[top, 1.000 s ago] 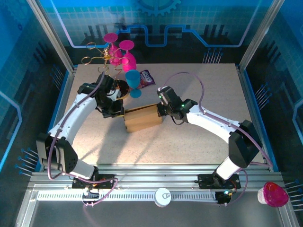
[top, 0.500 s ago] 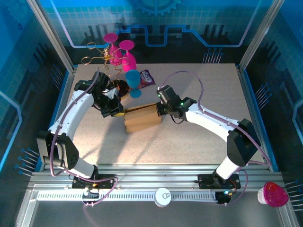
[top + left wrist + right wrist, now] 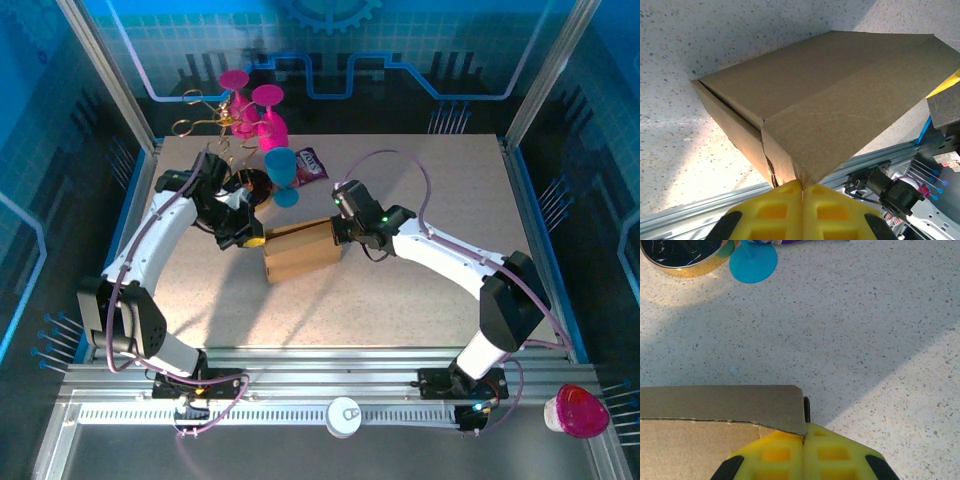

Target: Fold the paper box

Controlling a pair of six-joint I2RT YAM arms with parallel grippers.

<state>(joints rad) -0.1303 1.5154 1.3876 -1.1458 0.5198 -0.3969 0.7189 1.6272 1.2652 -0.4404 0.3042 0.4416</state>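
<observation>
The paper box (image 3: 300, 255) is a plain brown cardboard box, folded up and held up above the table near its middle. My left gripper (image 3: 255, 240) is at its left end. In the left wrist view its yellow fingers (image 3: 770, 212) are shut, tips against a lower corner of the box (image 3: 830, 100), where a side seam gapes slightly. My right gripper (image 3: 338, 232) is at the box's right end. In the right wrist view it is shut (image 3: 804, 432), and a corner of the box's top flap (image 3: 715, 405) lies over its left finger.
Behind the box stand a blue goblet (image 3: 282, 170), a gold-rimmed dark dish (image 3: 255, 185), a purple packet (image 3: 310, 165), pink glasses (image 3: 255, 115) and a gold wire stand (image 3: 200, 115). A pink cup (image 3: 580, 410) sits off the table at the front right.
The left arm's wrist has turned a little while its gripper stays at the box's left end. The box and the right arm have barely moved.
</observation>
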